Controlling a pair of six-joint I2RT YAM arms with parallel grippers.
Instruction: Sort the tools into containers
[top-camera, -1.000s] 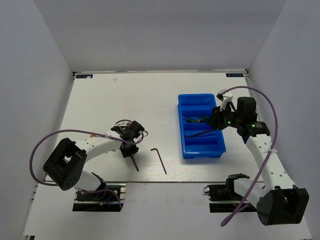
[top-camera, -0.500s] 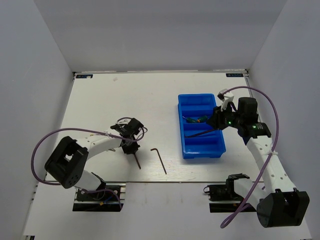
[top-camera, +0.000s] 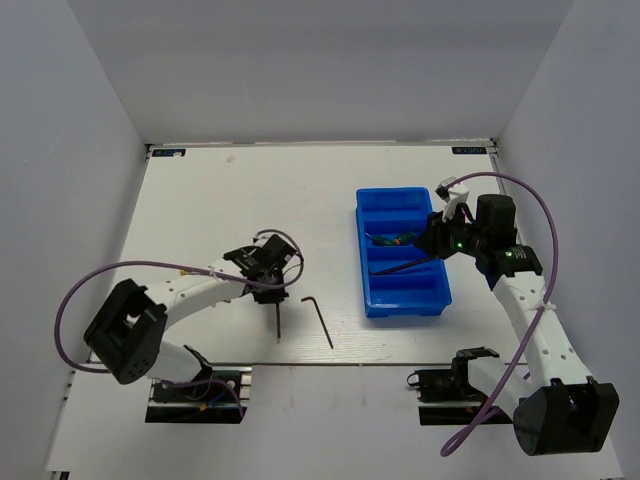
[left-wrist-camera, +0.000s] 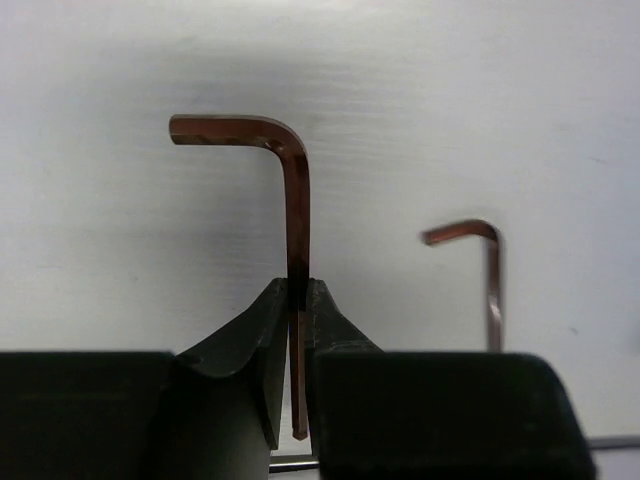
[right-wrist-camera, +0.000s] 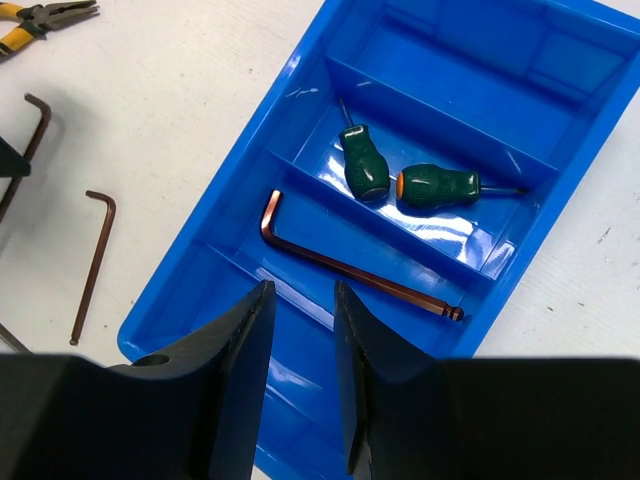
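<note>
My left gripper (top-camera: 272, 292) is shut on the long shank of a thin dark hex key (left-wrist-camera: 291, 190), whose bent end points away from the fingers (left-wrist-camera: 262, 330). A second hex key (top-camera: 319, 318) lies on the white table just to its right. The blue tray (top-camera: 408, 293) holds two green-handled screwdrivers (right-wrist-camera: 365, 163) (right-wrist-camera: 437, 187) in one section and a third hex key (right-wrist-camera: 350, 265) in the section beside it. My right gripper (right-wrist-camera: 303, 300) hovers open over the tray's right side, with nothing between its fingers. The yellow-and-black pliers (right-wrist-camera: 38, 18) lie on the table beyond the loose keys.
The tray's wall (right-wrist-camera: 200, 250) and ribs rise under my right fingers. White walls enclose the table on three sides. The left arm's purple cable (top-camera: 150, 266) loops above the table.
My left jaws have closed on the hex key, and that gripper has shifted a little to the right with it. The right arm has not moved.
</note>
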